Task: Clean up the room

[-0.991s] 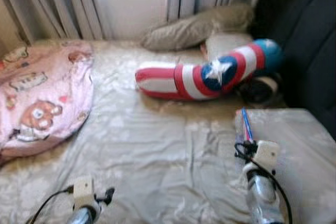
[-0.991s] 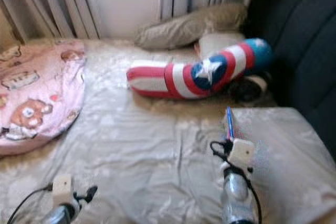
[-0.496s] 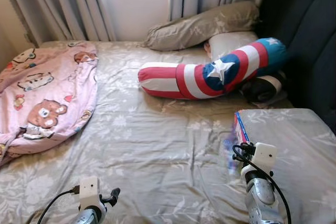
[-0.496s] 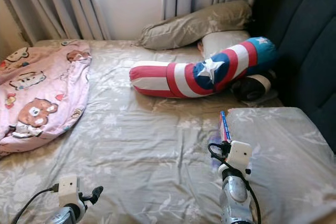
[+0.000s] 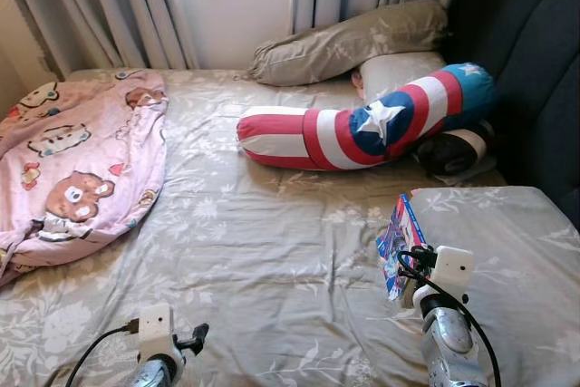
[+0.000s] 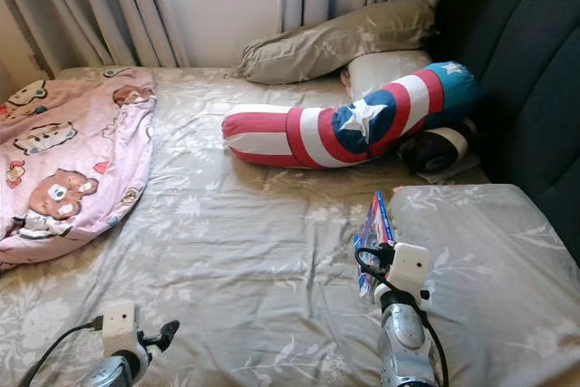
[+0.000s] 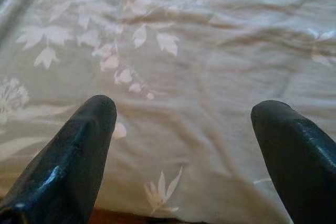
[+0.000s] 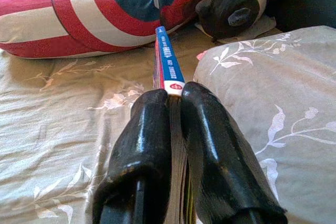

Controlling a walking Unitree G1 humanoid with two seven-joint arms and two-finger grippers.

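Observation:
My right gripper (image 8: 174,94) is shut on a thin book with a blue and red spine (image 8: 167,61). It holds the book (image 5: 396,240) on edge just above the bed, beside a grey floral pillow (image 5: 507,251) at the bed's right. My left gripper (image 7: 184,114) is open over the bare floral sheet near the bed's near edge, its arm (image 5: 156,351) low at the front left.
A red, white and blue star bolster (image 5: 362,129) lies across the bed's far right, with a dark plush toy (image 5: 453,151) in front of it. Two pillows (image 5: 353,38) rest by the curtains. A pink cartoon blanket (image 5: 72,165) covers the left. A dark headboard (image 5: 535,70) stands right.
The book in my right gripper has tilted, so that its cover now faces left. The camera view has steadied and sharpened. The left arm has hardly moved.

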